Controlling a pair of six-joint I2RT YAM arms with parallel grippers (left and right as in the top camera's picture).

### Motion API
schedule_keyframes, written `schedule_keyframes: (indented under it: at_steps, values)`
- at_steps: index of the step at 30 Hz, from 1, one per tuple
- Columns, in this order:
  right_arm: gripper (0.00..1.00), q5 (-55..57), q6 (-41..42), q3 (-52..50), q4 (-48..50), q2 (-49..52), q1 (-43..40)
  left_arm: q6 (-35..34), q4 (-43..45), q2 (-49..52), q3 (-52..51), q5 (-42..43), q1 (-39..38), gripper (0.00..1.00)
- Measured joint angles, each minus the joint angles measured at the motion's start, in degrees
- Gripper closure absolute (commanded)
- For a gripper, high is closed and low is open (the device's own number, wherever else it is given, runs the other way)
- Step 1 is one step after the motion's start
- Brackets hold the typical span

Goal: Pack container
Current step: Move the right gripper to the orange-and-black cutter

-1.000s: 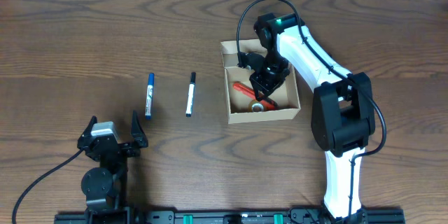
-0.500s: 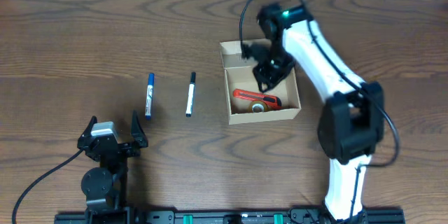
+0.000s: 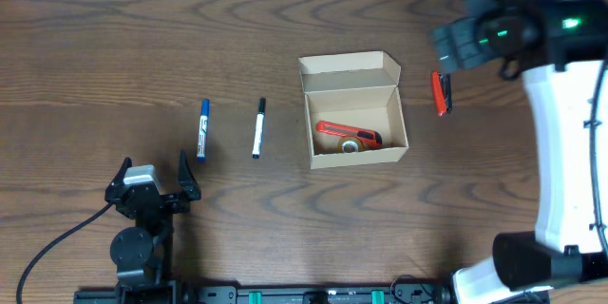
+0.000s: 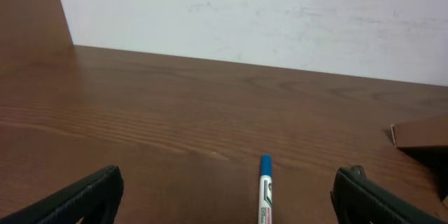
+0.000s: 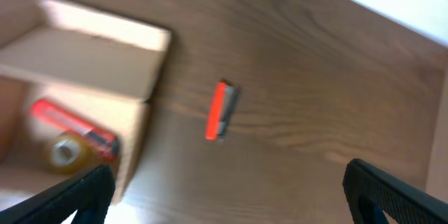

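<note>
Box point(image 3: 348, 78) sits mid-table point(image 3: 95, 38), lid flap open and tilted back. Inside it: orange cutter point(image 3: 347, 133), with a tape roll point(image 3: 350, 146) touching its near side. A red tool point(image 3: 441, 93) lies on the wood just right of the box, apart from it. Right claw point(image 5: 227, 192) is up over the far right, fingers spread wide, holding nothing. Blue marker point(image 3: 202, 129) and black marker point(image 3: 258, 127) lie side by side, well left of the box. Left claw point(image 3: 152, 176) sits near the front edge, wide, nothing in it, blue marker ahead.
</note>
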Motion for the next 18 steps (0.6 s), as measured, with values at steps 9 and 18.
schedule_keyframes:
  at_steps: [9,18]
  values:
    - [0.01,-13.5,0.5,-3.3,7.8,11.4,-13.0,0.0,0.0,0.0,0.0,0.0,0.0,0.05]
    - [0.01,-11.5,2.4,-3.3,9.1,25.0,-11.5,0.0,0.0,0.0,0.0,0.0,0.0,0.05]
